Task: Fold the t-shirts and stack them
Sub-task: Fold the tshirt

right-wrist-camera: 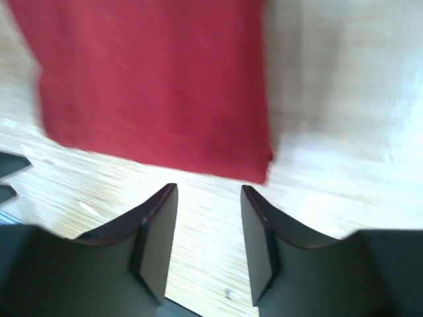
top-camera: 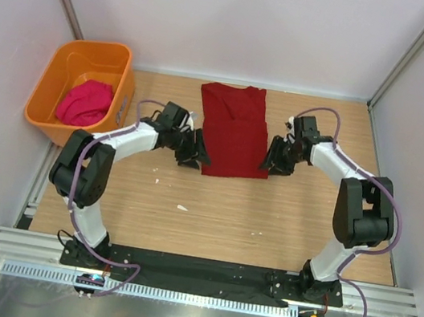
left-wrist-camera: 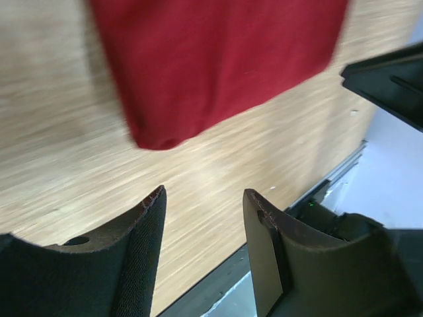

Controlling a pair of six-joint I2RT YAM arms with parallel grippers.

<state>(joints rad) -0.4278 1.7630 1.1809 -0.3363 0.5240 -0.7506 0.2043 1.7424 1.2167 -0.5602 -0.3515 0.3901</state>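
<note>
Top view: the crimson t-shirt [top-camera: 235,132] lies sleeves-in at the counter's [top-camera: 267,217] far centre, while the pink t-shirt [top-camera: 85,102] waits in the orange tub [top-camera: 56,67], far left. The left gripper [top-camera: 193,154] and right gripper [top-camera: 270,162] flank the crimson near hem, likely for the next fold. Left wrist: jaws parted, empty. Right wrist: likewise.

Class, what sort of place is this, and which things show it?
Probably a lab robot test cell: left arm and right arm fixed to a wooden table, white walls close around, a red t-shirt laid out.
</note>
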